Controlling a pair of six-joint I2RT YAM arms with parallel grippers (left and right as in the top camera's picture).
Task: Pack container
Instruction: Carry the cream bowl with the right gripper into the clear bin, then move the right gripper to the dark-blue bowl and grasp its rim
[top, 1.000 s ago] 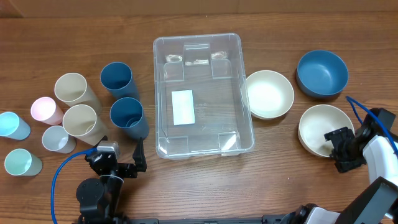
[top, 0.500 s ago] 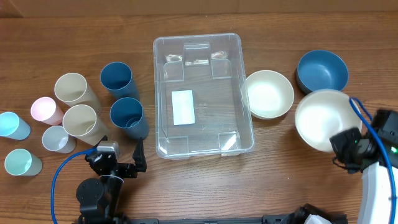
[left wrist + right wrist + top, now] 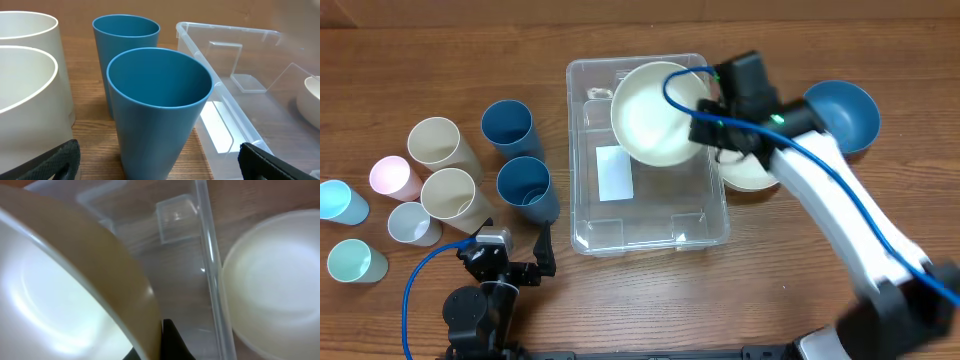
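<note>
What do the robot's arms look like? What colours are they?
The right arm is a long white tube with black joints. A blue cable loops along it, and it has a tiny green light. The right pincer is black. The left arm is black and rounded, with another blue cable. The left pincer has two rough black fingers.

White right arm (image 3: 835, 205), black right tool (image 3: 700, 128), blue cables (image 3: 425, 268), black left arm (image 3: 480, 305)

Overhead looks down; both wrist views (close-up) share the container (image 3: 650, 215).
</note>
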